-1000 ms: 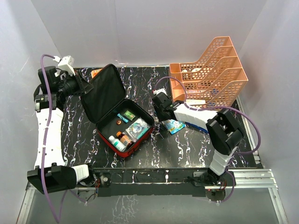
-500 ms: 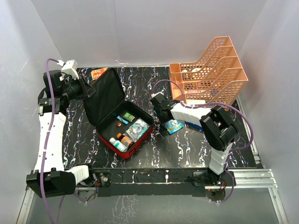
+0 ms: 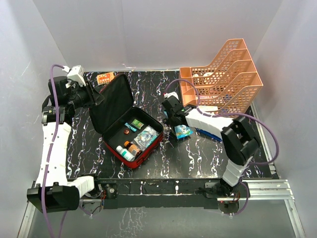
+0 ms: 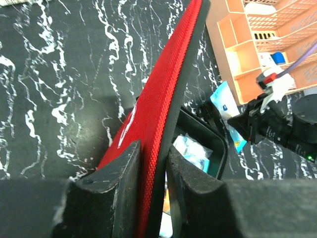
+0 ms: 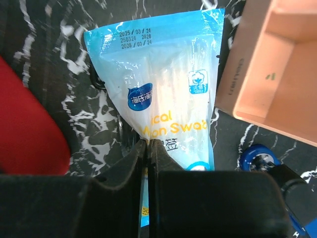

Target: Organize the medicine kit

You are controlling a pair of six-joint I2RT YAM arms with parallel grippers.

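The red medicine kit point(image 3: 148, 148) lies open left of centre, with bottles and packets inside. Its lid point(image 3: 111, 101) stands steeply upright. My left gripper point(image 3: 97, 96) straddles the lid's top edge point(image 4: 163, 99). The gripper point(image 4: 151, 148) is slightly open, with a thin gap between the black lining and the right finger. A blue-and-white cotton swab packet point(image 3: 183, 131) lies just right of the kit. My right gripper point(image 3: 174, 124) is shut on the packet's kit-side edge. In the right wrist view the packet point(image 5: 158, 84) is pinched between the closed gripper point(image 5: 148, 143).
The orange tiered tray point(image 3: 223, 74) stands at the back right, its corner point(image 5: 277, 64) close beside the packet. A blue pen-like item point(image 3: 208, 133) lies under my right arm. An orange blister pack point(image 3: 105, 77) sits behind the lid.
My right gripper has closed on the swab packet, which shifted slightly toward the kit. The left arm swung the lid more upright, and its jaws have eased a little.
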